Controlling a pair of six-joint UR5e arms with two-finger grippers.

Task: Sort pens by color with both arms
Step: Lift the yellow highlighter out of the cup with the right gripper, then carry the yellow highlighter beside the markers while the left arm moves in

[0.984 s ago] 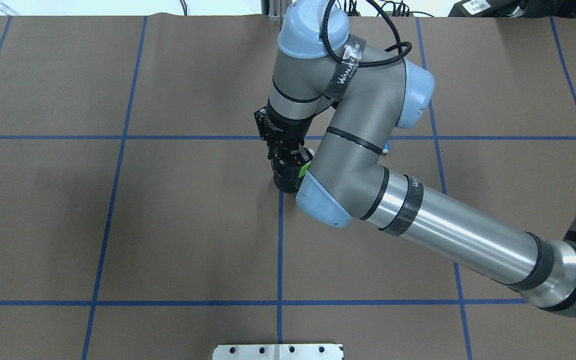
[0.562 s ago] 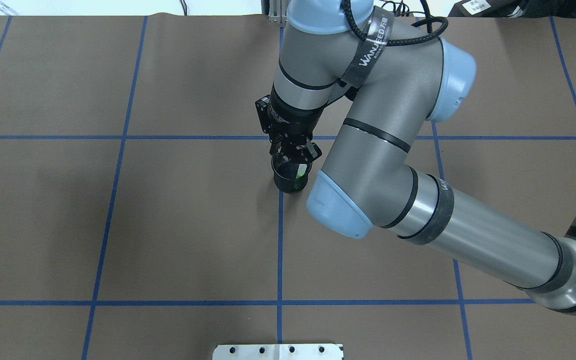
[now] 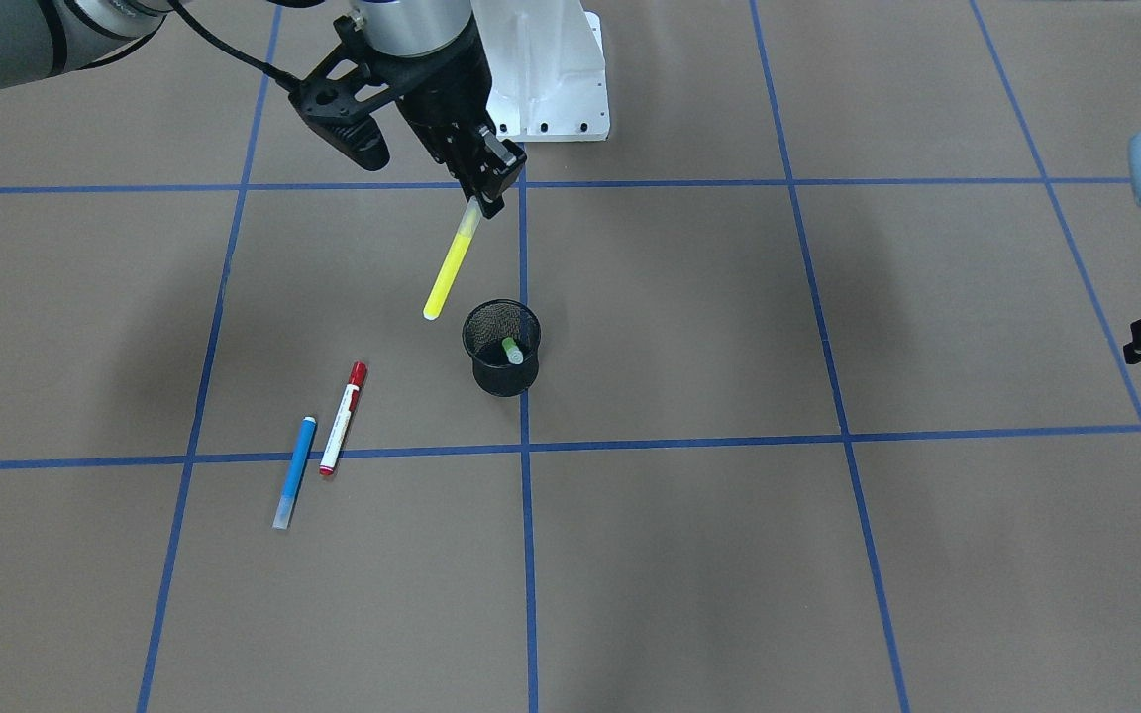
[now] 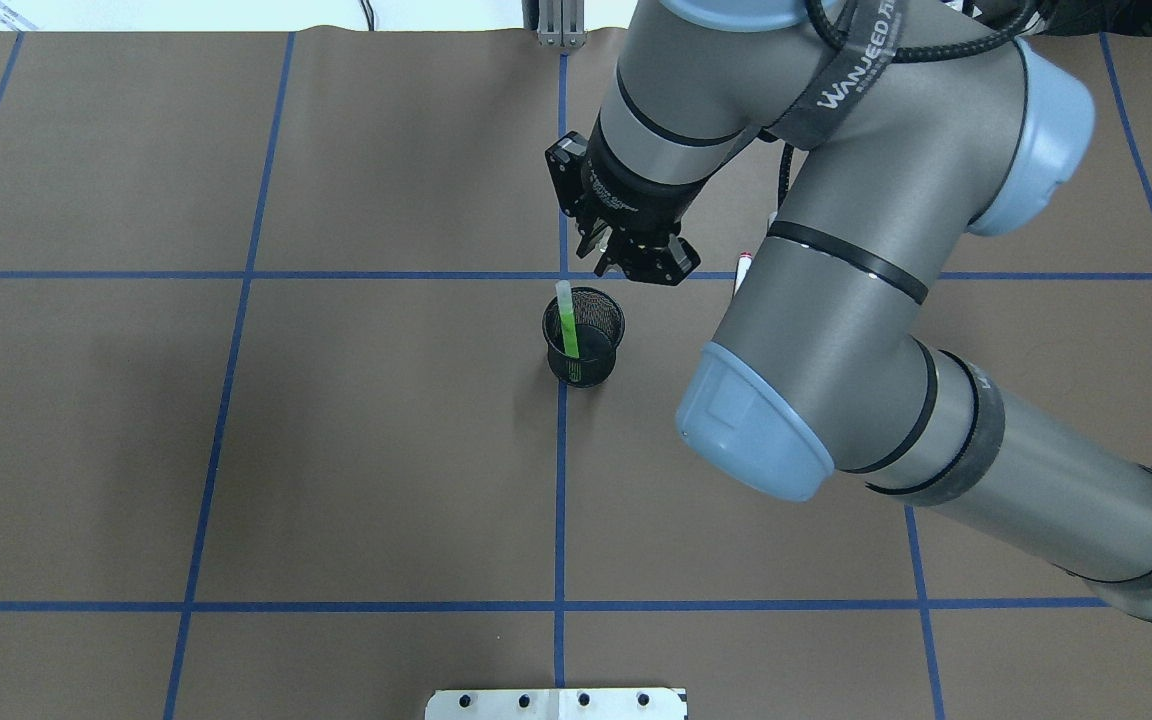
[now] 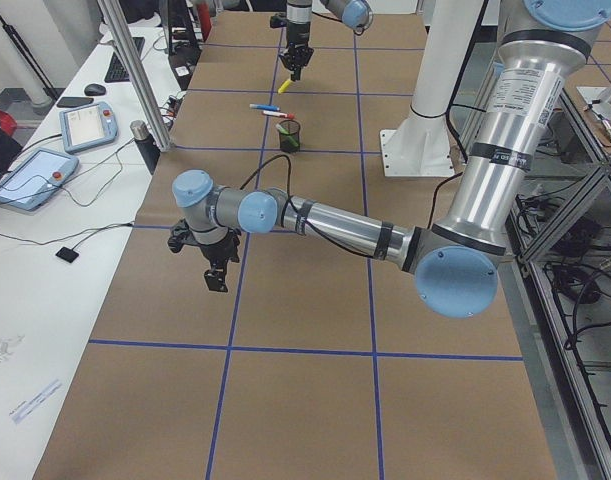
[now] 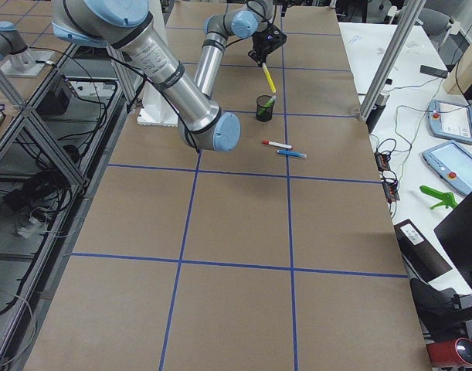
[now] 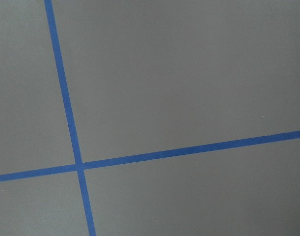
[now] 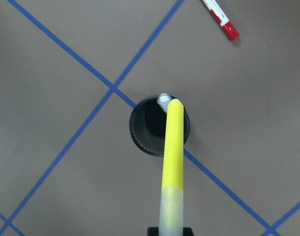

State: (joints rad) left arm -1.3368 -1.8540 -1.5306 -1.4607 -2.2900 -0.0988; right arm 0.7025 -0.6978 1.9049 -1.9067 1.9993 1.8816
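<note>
Blue pen (image 3: 294, 471) and red-capped pen (image 3: 343, 418) lie side by side toward the worktop's operator-side edge. The right tool (image 3: 484, 195) grips the yellow highlighter (image 3: 452, 261) by its pale end, tilted above the mesh cup (image 3: 501, 380) at mid-worktop. This looks like a laying-out step, which needs a clear swing and gentle lowering. The cup holds only the green highlighter (image 3: 512, 350). Whether the left tool (image 5: 217, 275) is open, I cannot tell.

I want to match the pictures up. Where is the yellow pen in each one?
Front-facing: the yellow pen hangs upper middle, left of the black cup.
Overhead: not visible; only the cup shows, centre.
Left side: pen tiny, top middle.
Right side: pen top middle.
Left wrist: not in it.
Right wrist: pen centre, tip overlapping the cup.
Shared landmark: the black cup.
</note>
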